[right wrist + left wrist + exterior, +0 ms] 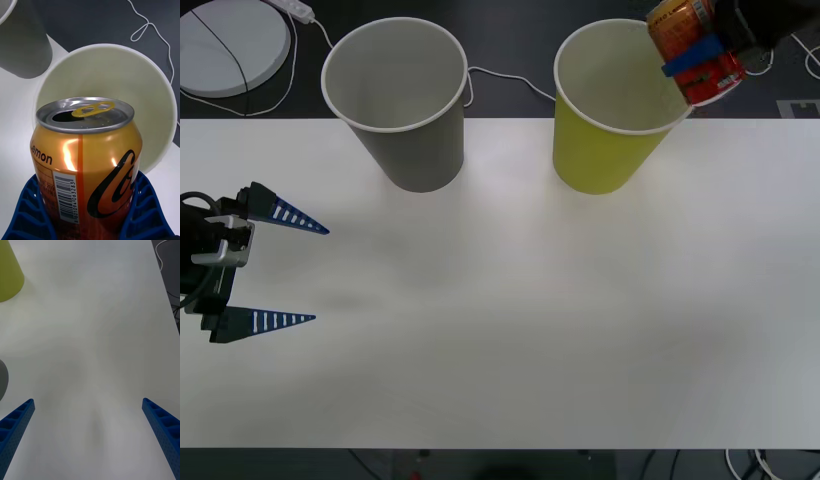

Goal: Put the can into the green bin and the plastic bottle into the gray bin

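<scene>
while clamped in ribbed blue right fingers (693,62), glossy can (692,42) over round green bin (612,150) | left fingers (305,275) spread

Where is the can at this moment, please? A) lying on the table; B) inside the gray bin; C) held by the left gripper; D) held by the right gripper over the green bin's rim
D: the right gripper clamps the can above the green bin's rim.

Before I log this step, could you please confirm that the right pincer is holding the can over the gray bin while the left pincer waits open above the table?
Not quite: the right pincer holds the can over the green bin, not the gray bin, as the front view shows. The rest stands: the left pincer waits open above the table.
</scene>
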